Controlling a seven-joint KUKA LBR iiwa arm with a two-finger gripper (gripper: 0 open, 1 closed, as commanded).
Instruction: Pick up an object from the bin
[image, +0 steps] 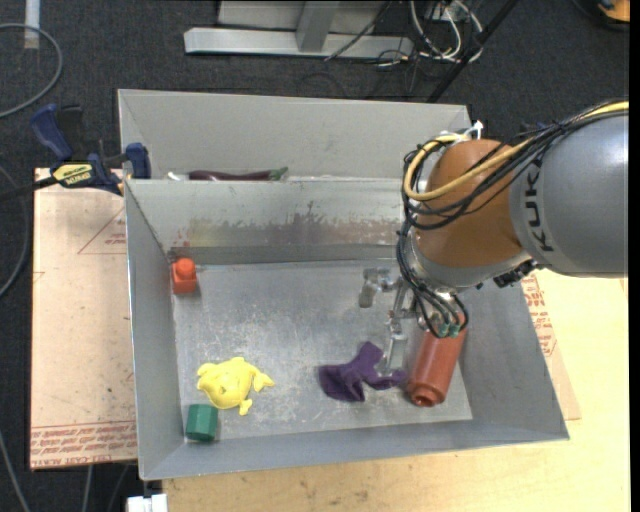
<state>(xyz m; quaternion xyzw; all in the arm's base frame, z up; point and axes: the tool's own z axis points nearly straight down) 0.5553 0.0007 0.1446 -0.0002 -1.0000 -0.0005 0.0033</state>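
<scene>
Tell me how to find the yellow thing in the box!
Look in the grey metal bin, toward the lower left corner of its floor as the camera sees it. There a lumpy yellow toy lies right beside a small green block. It is the only yellow thing, bumpy and uneven where its green neighbour is a neat block.

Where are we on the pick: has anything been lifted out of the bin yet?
Done: the hand is low in the bin, at its near right. Under way: it sits right at the purple crumpled thing, beside a red-brown cylinder; no grip is visible. Left: grasp and lift. Yellow toy, green block and orange block lie untouched.
</scene>
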